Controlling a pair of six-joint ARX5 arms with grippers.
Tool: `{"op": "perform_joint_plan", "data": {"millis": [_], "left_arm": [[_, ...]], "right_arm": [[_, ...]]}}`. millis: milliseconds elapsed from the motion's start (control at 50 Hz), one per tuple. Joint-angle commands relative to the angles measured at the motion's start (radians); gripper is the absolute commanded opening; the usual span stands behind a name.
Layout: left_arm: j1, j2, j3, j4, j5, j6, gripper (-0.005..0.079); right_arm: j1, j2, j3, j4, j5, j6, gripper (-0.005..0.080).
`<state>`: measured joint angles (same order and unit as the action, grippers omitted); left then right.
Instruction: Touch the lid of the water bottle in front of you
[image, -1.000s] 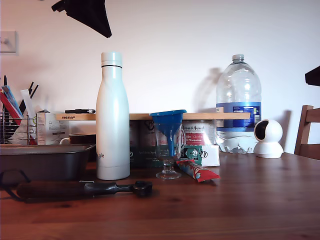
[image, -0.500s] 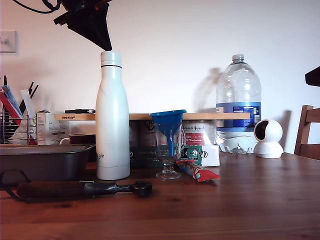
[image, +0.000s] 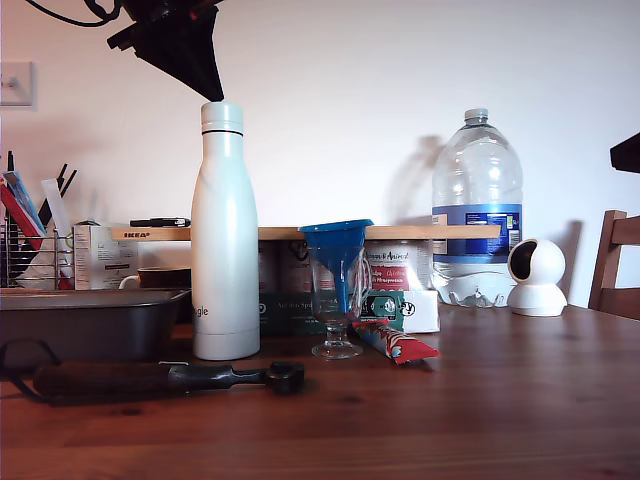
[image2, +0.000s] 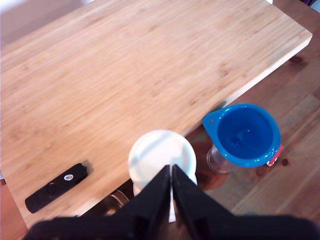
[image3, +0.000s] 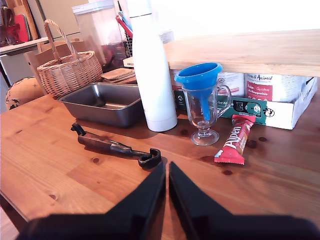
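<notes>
— One bottle (image: 225, 240) upright on the table (image: 480, 400), toward the exterior view's left. Long axis vertical.
— First gripper (image2: 171, 181) straight above, jaws nearly together, holding nothing, tips at the lid (image2: 161, 157). Second gripper (image3: 166, 176) also pinched empty, well apart.
</notes>
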<state>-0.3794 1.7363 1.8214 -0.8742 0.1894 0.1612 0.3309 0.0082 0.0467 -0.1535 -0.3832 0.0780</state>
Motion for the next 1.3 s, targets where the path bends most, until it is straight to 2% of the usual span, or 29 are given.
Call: {"op": "perform_joint_plan", "data": {"millis": [0,560,860,1120,1280], "left_arm": [[-0.002,0.011,-0.011,-0.016,0.000,0.006,-0.0019],[0.000,-0.006,0.014,0.039,0.003,0.008,-0.0019],[0.002,-0.103,0.014,0.055,0.006,0.015,-0.0019],[0.012,-0.167,0.013,0.054,0.050,0.016,-0.0019],[0.012,-0.211,-0.032,0.099,0.051,0.022,-0.0019]], "right_arm": [[0.003,-0.006,-0.007,0.005,0.000,0.001,-0.0013],[0.003,-0.006,-0.007,0.005,0.000,0.001,-0.0013],[0.003,-0.006,-0.007,-0.005,0.000,0.001,-0.0013],[0.002,-0.006,-0.007,-0.004,0.025,0.001,-0.0012],[0.002,-0.006,-0.007,0.001,0.027,0.000,-0.0012]]}}
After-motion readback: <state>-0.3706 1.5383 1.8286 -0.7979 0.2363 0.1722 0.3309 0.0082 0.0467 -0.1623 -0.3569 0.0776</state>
